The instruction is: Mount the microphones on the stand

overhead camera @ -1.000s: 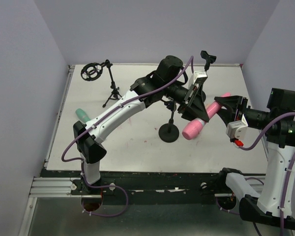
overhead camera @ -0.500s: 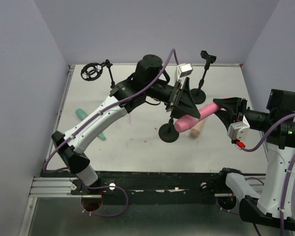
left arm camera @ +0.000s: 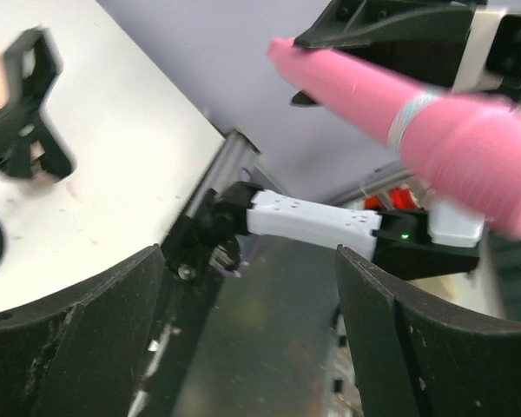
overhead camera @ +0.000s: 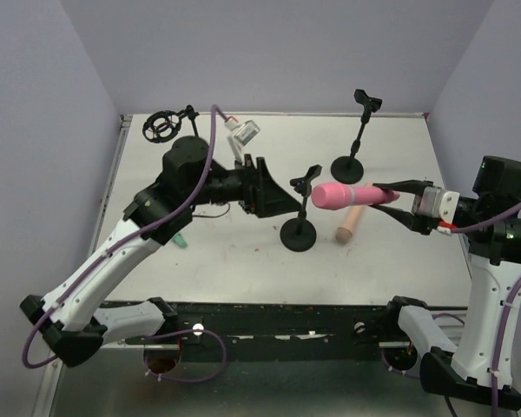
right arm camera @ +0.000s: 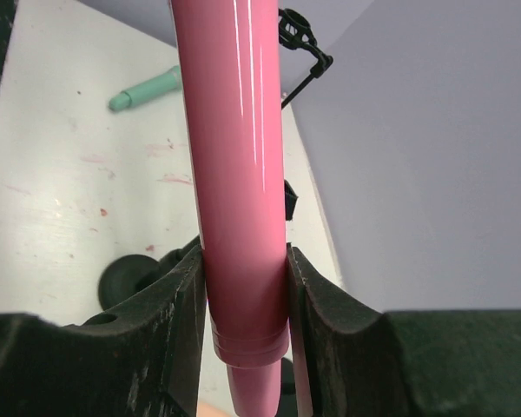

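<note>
The pink microphone [overhead camera: 343, 195] hangs level above the table, its head close to the clip [overhead camera: 306, 180] of the round-based stand [overhead camera: 298, 234]. My right gripper [overhead camera: 391, 198] is shut on its handle; in the right wrist view the pink microphone [right arm camera: 239, 174] runs up between the pads [right arm camera: 184, 304]. My left gripper [overhead camera: 286, 201] stands open and empty just left of that stand. From the left wrist the pink microphone [left arm camera: 399, 104] crosses high above the open left gripper [left arm camera: 252, 330]. A peach microphone [overhead camera: 347, 228] lies on the table. The teal microphone [right arm camera: 148, 89] lies far left, mostly hidden under my left arm.
A second round-based stand [overhead camera: 347, 167] with a clip [overhead camera: 366, 100] is at the back right. A tripod stand with a ring shock mount [overhead camera: 163, 127] sits in the back left corner. The table's near edge [overhead camera: 269, 306] runs along a black rail.
My left gripper opened, let go of the pink microphone and pulled back to the left. The right gripper swung the microphone level, head toward the stand's clip.
</note>
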### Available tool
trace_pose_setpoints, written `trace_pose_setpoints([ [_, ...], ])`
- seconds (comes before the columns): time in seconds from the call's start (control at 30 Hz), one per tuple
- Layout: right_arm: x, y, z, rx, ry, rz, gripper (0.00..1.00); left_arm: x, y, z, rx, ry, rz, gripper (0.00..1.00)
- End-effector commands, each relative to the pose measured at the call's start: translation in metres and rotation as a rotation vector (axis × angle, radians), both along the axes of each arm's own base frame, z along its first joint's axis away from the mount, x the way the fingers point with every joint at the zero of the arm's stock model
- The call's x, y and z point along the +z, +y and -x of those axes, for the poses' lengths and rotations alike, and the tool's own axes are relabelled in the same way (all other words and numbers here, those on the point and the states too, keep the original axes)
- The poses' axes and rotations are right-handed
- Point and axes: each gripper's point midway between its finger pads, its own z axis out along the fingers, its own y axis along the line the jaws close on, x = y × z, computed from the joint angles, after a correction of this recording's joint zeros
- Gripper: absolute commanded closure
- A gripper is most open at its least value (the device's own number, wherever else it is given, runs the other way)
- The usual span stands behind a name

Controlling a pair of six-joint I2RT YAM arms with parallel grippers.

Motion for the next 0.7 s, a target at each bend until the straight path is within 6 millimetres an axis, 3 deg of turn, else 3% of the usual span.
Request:
trace_pose_setpoints([
  [0.0,0.016,0.009,0.015,0.132,0.240,-0.187,0.75,0.016,0.041,-0.022,0.282,-0.349,0.165,0.09],
  [0.17,0.008,0.005,0.003,0.131,0.418,-0.228,0.75,-0.010,0.064,-0.016,0.317,-0.602,0.131,0.07],
  [0.4,-0.009,-0.003,-0.029,0.115,0.661,-0.300,0.75,-0.059,0.065,-0.011,0.239,-0.906,0.062,0.07],
  [0.67,-0.015,-0.005,-0.052,0.114,0.788,-0.353,0.76,-0.069,0.053,-0.028,0.214,-1.087,0.010,0.06],
])
